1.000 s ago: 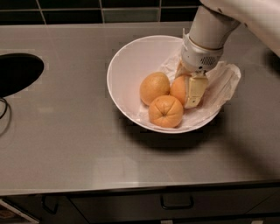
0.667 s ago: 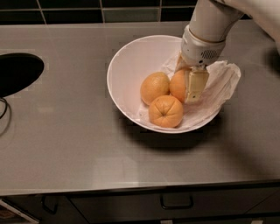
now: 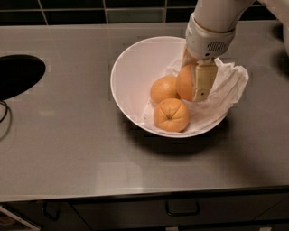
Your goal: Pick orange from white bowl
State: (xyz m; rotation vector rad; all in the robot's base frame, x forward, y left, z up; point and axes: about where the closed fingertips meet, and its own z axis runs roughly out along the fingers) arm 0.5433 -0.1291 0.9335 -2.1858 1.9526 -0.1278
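The white bowl [image 3: 131,67] stands on the steel counter, lined on its right side with crumpled white paper [image 3: 228,85]. My gripper [image 3: 190,86] reaches down into the bowl's right half and is shut on the smooth deep-orange orange [image 3: 184,83], one cream finger [image 3: 201,81] across its right side and the other hidden behind it. The held orange sits slightly above the other two. A paler orange [image 3: 162,90] lies just left of it, and an orange with star-like grooves [image 3: 171,115] lies at the bowl's front.
A dark oval opening [image 3: 18,74] is cut into the counter at the left, with a thin cable [image 3: 3,113] below it. A dark tiled wall [image 3: 90,13] runs along the back. The counter's front edge has a drawer handle [image 3: 182,210] beneath.
The gripper with the orange in it has risen slightly and shifted a little away from the other two oranges. The bowl and the front orange have not moved, but the paler orange has rolled slightly to the right.
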